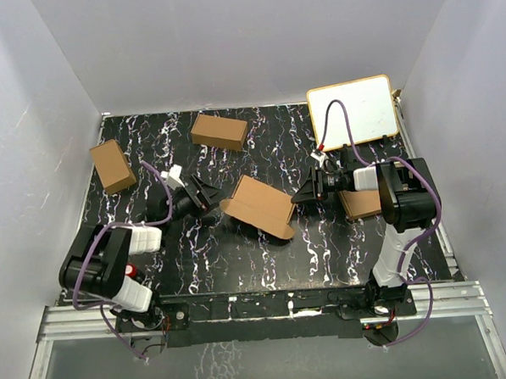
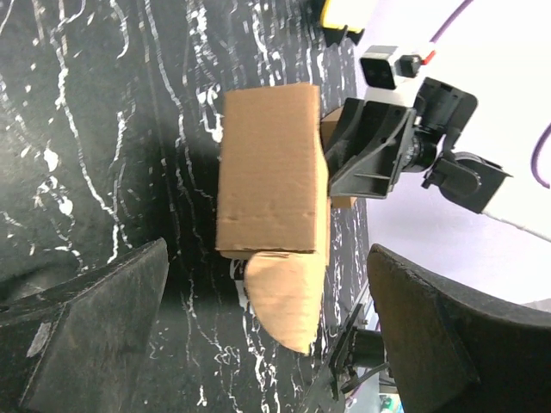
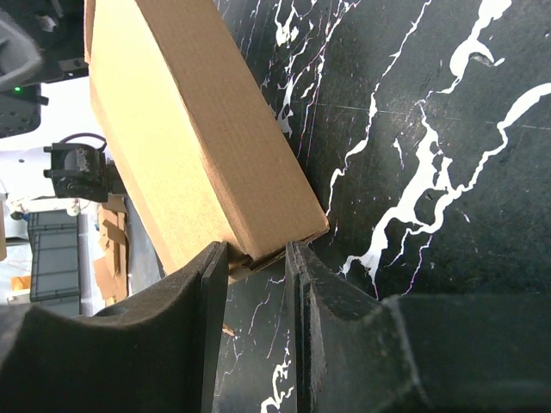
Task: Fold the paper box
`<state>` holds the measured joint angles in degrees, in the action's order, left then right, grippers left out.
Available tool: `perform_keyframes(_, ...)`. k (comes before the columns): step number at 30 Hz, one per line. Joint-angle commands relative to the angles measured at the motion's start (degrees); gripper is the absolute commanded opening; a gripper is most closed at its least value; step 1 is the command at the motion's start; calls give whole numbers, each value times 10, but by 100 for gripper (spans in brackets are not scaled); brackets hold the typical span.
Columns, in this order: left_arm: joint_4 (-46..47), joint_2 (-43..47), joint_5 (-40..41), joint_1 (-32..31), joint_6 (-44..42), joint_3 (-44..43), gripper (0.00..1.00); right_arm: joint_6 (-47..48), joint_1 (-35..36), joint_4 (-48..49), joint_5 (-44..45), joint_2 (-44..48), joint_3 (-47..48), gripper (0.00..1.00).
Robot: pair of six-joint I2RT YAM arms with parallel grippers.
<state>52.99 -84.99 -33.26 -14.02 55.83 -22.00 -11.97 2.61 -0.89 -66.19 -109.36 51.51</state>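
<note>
The paper box is a slim brown carton lying tilted at the middle of the black marbled table. In the left wrist view the paper box has a rounded end flap hanging open towards the camera. My left gripper is open wide at that end; its fingers stand well clear on both sides of the flap. My right gripper is at the other end. In the right wrist view its fingertips are closed narrowly on the bottom corner of the paper box.
Two shorter brown cartons lie at the far left and far middle. A white board with a yellow rim sits at the far right. A brown carton lies under the right arm.
</note>
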Motion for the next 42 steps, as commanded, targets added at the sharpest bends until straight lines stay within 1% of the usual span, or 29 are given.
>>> perform_keyframes(1,56,-40,-15,-10,17,-18,97,31,-3,-8,47,-17,12,35)
perform_keyframes(15,118,-132,31,-72,51,-45,96,42,-3,-20,47,-22,18,35)
perform_keyframes(16,121,-136,36,-74,57,-46,94,43,-2,-21,45,-22,18,35)
perform_keyframes(21,121,-144,53,-83,73,-57,80,54,-3,-31,45,-20,24,38)
perform_keyframes(27,88,-113,94,-95,74,-55,66,58,-3,-37,44,-18,28,43)
perform_keyframes(30,89,-103,100,-97,78,-50,62,65,-3,-44,42,-14,33,45)
perform_keyframes(32,88,-95,104,-97,81,-47,61,71,-3,-53,41,-11,37,47)
perform_keyframes(34,84,-84,111,-97,83,-43,56,80,-4,-65,41,-7,44,49)
perform_keyframes(38,64,-57,124,-97,81,-40,52,90,-10,-77,38,4,51,54)
perform_keyframes(42,36,-36,129,-97,75,-42,50,94,-12,-81,35,12,52,56)
